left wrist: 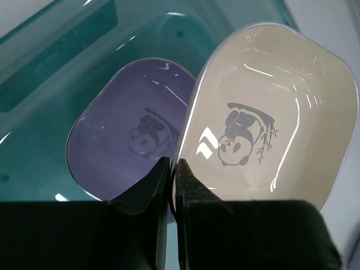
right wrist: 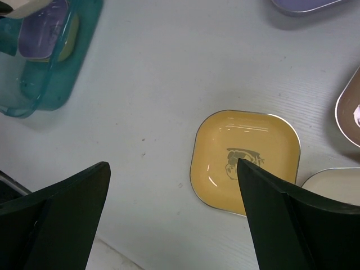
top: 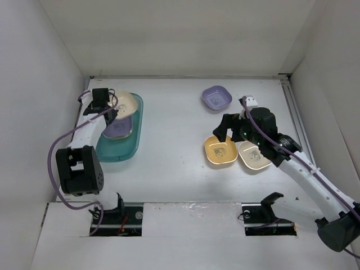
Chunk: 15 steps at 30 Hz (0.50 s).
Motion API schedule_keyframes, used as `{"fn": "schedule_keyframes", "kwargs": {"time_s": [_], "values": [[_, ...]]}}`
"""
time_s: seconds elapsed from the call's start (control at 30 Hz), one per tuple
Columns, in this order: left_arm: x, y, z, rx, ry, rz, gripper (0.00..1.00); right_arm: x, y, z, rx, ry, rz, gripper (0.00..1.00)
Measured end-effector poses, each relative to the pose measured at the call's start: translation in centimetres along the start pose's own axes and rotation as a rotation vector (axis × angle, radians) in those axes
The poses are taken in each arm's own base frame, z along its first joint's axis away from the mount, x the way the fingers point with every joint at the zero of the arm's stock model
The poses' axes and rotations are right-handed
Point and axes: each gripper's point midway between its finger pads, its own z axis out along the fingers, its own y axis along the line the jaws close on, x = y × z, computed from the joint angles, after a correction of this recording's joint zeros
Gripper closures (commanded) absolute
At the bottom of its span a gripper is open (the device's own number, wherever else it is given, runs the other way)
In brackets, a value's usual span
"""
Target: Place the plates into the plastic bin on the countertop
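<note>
Rim pinch, lol: left gripper [left wrist: 171,164] clamps the cream plate [left wrist: 270,112] tilted over the teal bin [left wrist: 56,67], upper left, guessing to slide it in; right gripper [right wrist: 171,166] gapes open above the yellow plate [right wrist: 244,157].

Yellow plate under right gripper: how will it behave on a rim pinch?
Probably stiff: the similar cream plate, rim-pinched by the left gripper, shows no visible bend. Glossy glare on the yellow plate suggests a slippery rim. Flat and shallow on the countertop, it would likely slide, not tip, if nudged.
</note>
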Motion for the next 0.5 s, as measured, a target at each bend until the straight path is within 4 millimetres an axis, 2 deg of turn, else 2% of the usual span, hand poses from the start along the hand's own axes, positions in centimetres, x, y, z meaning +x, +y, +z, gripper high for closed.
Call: {"fn": "schedule_keyframes", "kwargs": {"time_s": [0.1, 0.23, 0.37, 0.5], "values": [[1.3, 1.0, 1.5, -0.036, 0.053, 0.03, 1.0, 0.3, 0.0, 0.4, -0.001, 0.015, 0.0, 0.0], [2.0, 1.5, 1.6, -0.058, 0.072, 0.05, 1.0, 0.2, 0.2, 0.4, -0.013, 0.013, -0.001, 0.0], [1.7, 2.3, 1.6, -0.094, 0.056, 0.046, 1.0, 0.3, 0.3, 0.4, -0.018, 0.015, -0.003, 0.0], [0.9, 3.3, 0.9, -0.141, 0.023, 0.026, 0.9, 0.3, 0.4, 0.4, -0.025, 0.017, -0.003, 0.0]]}}
